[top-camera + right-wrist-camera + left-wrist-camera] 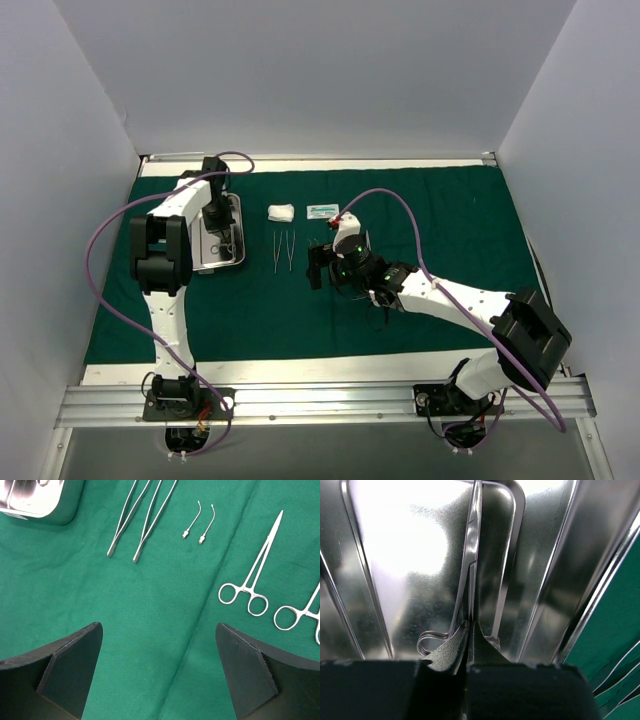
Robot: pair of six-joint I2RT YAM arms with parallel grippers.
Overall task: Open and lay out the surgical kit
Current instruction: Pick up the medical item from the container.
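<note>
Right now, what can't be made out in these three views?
- Left wrist: whether the shut left hand really pinches the instrument. The hand itself hides the contact, and the instrument's tip runs off the top edge.
- Top: the left arm covers part of the tray, hiding some of its contents.
- Right wrist: one forceps is cut by the right edge.
- Top: packet print is too small to read.

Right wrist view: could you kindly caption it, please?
Open right gripper above dark green cloth bearing thin silver tweezers and ring-handled steel forceps.
</note>
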